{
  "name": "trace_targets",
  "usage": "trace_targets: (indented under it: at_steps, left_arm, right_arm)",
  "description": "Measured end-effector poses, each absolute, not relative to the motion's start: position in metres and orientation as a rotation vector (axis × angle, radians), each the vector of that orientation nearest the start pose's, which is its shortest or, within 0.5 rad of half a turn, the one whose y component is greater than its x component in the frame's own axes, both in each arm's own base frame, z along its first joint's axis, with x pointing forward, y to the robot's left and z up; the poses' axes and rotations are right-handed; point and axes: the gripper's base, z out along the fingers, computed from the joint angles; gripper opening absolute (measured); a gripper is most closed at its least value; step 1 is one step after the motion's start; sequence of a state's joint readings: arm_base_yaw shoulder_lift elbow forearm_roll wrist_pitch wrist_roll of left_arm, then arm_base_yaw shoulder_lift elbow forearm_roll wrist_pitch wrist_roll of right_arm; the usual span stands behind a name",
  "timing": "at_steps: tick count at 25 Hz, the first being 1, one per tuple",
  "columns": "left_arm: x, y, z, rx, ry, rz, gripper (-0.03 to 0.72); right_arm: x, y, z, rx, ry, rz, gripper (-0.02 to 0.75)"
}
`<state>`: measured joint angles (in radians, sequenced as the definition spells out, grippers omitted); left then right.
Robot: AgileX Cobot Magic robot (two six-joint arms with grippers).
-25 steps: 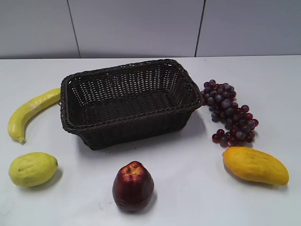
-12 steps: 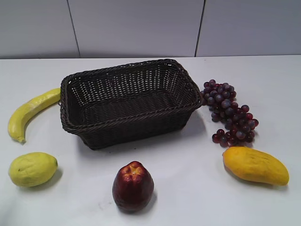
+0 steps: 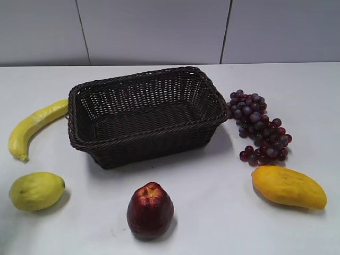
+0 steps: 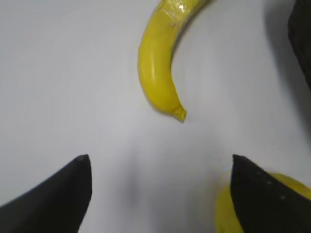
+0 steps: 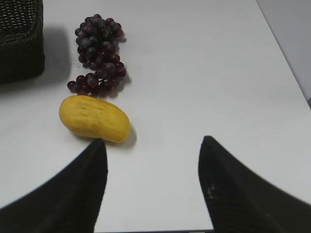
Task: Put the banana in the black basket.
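The banana (image 3: pixel 33 127) lies on the white table just left of the black basket (image 3: pixel 139 139), its far end by the basket's left rim. In the left wrist view the banana (image 4: pixel 158 73) curves ahead of my open, empty left gripper (image 4: pixel 160 162), its tip pointing toward the jaws. The basket is empty and a corner of it shows in the right wrist view (image 5: pixel 19 41). My right gripper (image 5: pixel 153 145) is open and empty above bare table. Neither gripper shows in the exterior view.
A lemon (image 3: pixel 36 190) sits at the front left, also under my left gripper's right finger (image 4: pixel 226 208). A red apple (image 3: pixel 150 209) is front centre. Grapes (image 3: pixel 258 126) and a mango (image 3: pixel 288 186) lie right of the basket, also seen from the right wrist (image 5: pixel 99 48) (image 5: pixel 95 118).
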<state>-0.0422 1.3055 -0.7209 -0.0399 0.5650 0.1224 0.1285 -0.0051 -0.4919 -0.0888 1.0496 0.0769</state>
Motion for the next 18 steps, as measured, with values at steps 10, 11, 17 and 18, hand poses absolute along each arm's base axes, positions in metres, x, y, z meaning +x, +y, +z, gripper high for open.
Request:
trace_targets:
  at_steps: [10, 11, 17, 18]
  left_arm:
    - [0.320, -0.014, 0.191, 0.244, 2.728, 0.016, 0.674]
    - [0.327, -0.014, 0.187, 0.253, 2.736, 0.023, 0.671]
    - [0.359, -0.015, 0.162, 0.276, 2.774, 0.036, 0.658]
    - [0.362, -0.015, 0.157, 0.280, 2.783, 0.035, 0.656]
  right_arm:
    - [-0.004, -0.008, 0.276, -0.049, 2.032, 0.023, 0.482]
    - [-0.004, -0.008, 0.276, -0.049, 2.032, 0.023, 0.482]
    - [-0.004, -0.008, 0.276, -0.049, 2.032, 0.023, 0.482]
    - [-0.004, -0.008, 0.276, -0.049, 2.032, 0.023, 0.482]
